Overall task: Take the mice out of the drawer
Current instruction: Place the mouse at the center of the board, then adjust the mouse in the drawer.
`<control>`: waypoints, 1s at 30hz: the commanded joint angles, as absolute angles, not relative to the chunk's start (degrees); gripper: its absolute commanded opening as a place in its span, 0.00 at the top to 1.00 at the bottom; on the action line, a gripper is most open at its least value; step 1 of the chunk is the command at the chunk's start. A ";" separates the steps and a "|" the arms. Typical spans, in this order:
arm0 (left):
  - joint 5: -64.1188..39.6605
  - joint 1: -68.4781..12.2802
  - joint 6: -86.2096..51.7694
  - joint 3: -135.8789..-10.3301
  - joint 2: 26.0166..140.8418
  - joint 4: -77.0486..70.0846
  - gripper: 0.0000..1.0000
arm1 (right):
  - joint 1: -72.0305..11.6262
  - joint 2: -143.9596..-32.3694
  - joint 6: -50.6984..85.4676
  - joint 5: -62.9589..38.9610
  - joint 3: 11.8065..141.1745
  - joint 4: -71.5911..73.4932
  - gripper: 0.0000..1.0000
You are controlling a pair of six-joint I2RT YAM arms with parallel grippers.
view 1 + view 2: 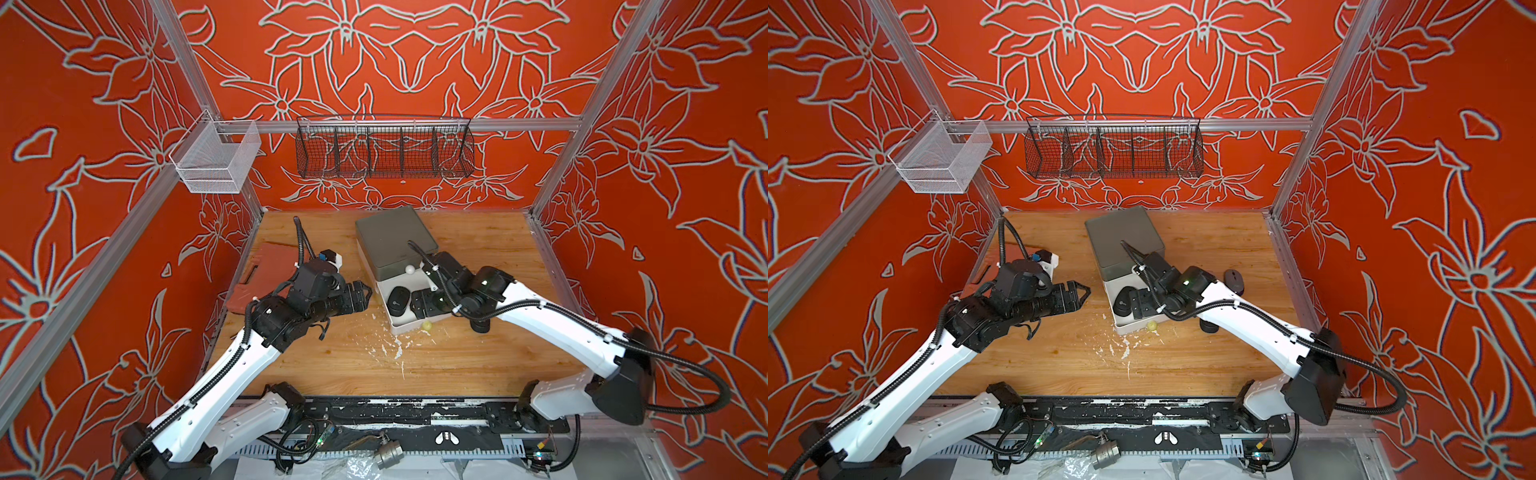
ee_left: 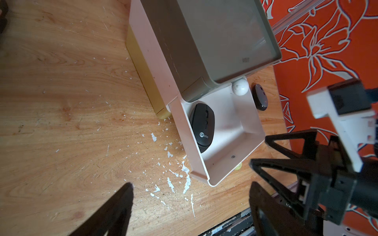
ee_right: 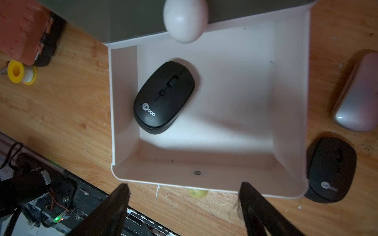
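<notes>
While poised over the pulled-out drawer (image 3: 302, 102), held right gripper (image 3: 184, 185) splayed and empty, apparently aiming for the black mouse (image 3: 163, 98) lying inside; parked left gripper (image 1: 365, 298), also splayed, aside for room.

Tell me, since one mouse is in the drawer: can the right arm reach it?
Probably yes: the right gripper hangs open above the drawer, nothing covers the black mouse, though it lies close against a side wall.

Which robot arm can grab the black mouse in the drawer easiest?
Probably right. The open right gripper hangs over the drawer holding the black mouse; the open left gripper is off to its side.
</notes>
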State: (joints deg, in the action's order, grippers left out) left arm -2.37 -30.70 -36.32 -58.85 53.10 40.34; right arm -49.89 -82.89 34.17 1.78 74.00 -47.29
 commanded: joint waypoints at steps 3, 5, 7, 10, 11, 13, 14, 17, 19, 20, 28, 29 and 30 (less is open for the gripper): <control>1.04 -30.85 -37.39 -58.94 51.80 41.98 0.13 | -54.09 -89.04 36.72 8.74 78.42 -46.58 0.14; 1.29 -30.85 -37.40 -58.72 51.13 41.85 0.13 | -54.49 -90.58 37.95 9.11 79.21 -45.71 0.14; 1.65 -30.85 -37.36 -58.54 50.81 41.75 0.13 | -54.51 -91.46 41.49 11.30 79.44 -45.52 0.14; 1.93 -30.85 -37.35 -58.54 50.67 41.91 0.13 | -54.49 -92.30 45.05 13.36 78.48 -43.07 0.15; 1.98 -30.90 -37.44 -58.45 50.71 41.88 0.13 | -54.49 -92.80 46.32 14.50 78.57 -42.96 0.15; 2.02 -30.87 -37.36 -58.44 50.71 41.75 0.13 | -54.49 -93.72 49.18 16.96 78.91 -43.16 0.16; 2.10 -30.85 -37.35 -58.45 50.72 41.63 0.13 | -54.49 -94.31 50.15 17.31 78.93 -42.67 0.16; 2.20 -30.85 -37.10 -58.69 50.88 41.73 0.13 | -54.49 -96.82 51.36 16.70 80.43 -42.21 0.17; 2.37 -30.86 -37.10 -58.84 50.89 41.84 0.13 | -54.49 -98.34 52.22 16.96 81.45 -42.15 0.18; 2.37 -30.86 -37.13 -58.82 50.89 41.74 0.13 | -54.49 -98.79 52.94 17.18 81.49 -41.49 0.19; 2.02 -30.81 -37.40 -58.96 51.54 41.57 0.13 | -54.34 -102.20 54.86 17.19 81.50 -37.71 0.23; 1.94 -30.85 -37.38 -59.06 51.67 41.49 0.13 | -54.39 -102.72 55.08 17.20 82.06 -38.31 0.23; 1.85 -30.85 -37.42 -59.14 51.84 41.44 0.13 | -54.40 -103.21 55.21 17.69 82.56 -38.91 0.23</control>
State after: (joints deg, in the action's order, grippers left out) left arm 1.41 -30.72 -36.93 -58.70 51.44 41.10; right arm -54.57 -101.10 53.08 15.42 80.23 -39.42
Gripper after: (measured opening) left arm 0.873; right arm 0.775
